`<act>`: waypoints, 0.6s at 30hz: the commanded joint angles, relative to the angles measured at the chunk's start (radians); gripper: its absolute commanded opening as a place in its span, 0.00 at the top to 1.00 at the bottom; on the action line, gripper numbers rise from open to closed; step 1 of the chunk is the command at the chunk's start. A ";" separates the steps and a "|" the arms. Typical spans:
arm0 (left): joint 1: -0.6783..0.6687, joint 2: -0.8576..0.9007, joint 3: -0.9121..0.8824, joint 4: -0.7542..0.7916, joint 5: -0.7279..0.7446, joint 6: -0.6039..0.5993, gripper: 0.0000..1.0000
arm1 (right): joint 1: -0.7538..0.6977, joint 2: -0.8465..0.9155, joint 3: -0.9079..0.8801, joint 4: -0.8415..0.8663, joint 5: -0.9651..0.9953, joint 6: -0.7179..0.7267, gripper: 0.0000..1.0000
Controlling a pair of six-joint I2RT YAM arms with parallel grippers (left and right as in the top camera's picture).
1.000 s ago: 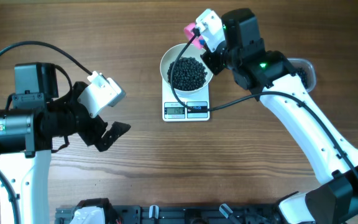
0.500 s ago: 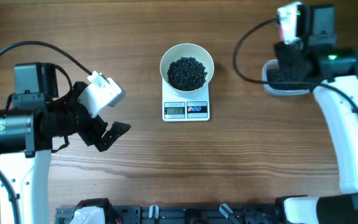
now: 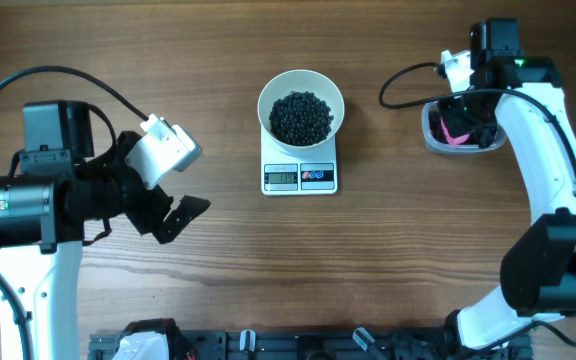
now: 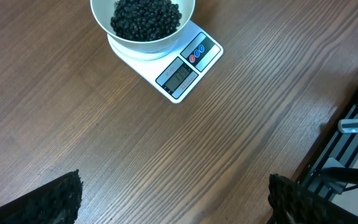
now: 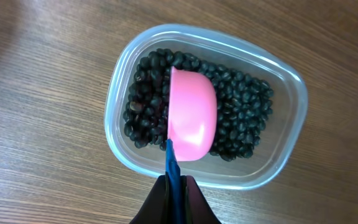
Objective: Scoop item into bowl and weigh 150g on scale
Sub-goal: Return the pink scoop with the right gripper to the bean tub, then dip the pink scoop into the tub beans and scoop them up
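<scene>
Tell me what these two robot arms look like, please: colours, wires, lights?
Both arms have white tube-like links joined by chunky black motor housings. The left arm carries a white camera block at its wrist and black, rough-textured fingers. The right arm shows a small green light. A thin black cable loops along each.

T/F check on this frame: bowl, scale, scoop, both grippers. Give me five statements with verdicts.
1. The bowl sits on the scale. True.
2. The bowl is empty. False: it holds a heap of black beans.
3. The right gripper is shut on the pink scoop by its handle. True.
4. The scoop hangs over the bowl. False: it is at the clear tub, which holds more beans.
5. The left gripper grips the scale. False: it is open, holding nothing, apart from the scale.
</scene>
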 commanded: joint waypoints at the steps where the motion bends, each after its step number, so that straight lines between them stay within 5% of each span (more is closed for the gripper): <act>1: -0.004 0.003 -0.003 -0.001 -0.002 -0.010 0.00 | 0.001 0.036 0.012 -0.003 -0.056 -0.028 0.96; 18: -0.004 0.003 -0.003 -0.001 -0.002 -0.009 0.00 | -0.182 0.033 0.013 -0.069 -0.488 0.010 0.96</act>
